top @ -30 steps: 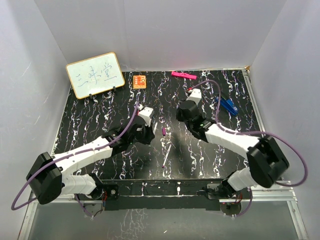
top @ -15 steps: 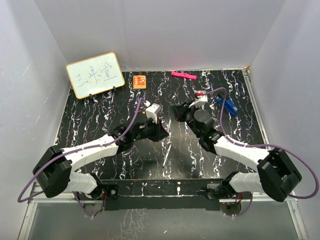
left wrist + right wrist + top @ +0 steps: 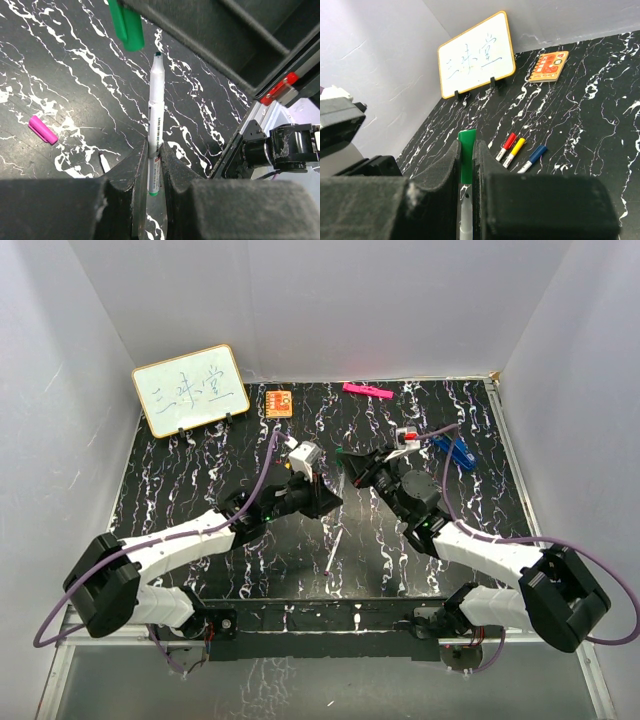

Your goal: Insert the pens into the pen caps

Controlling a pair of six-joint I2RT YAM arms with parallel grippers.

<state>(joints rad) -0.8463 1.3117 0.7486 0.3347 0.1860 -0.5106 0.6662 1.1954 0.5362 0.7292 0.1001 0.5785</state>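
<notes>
The thin white-barrelled pen with green tip is gripped by the closed left claw above the black marbled worktop. The stubby green plastic cap is pinched in the right claw, just beside the tip, not yet on it. The cap mouth should be lined up with the barrel first, then pushed straight on.
</notes>
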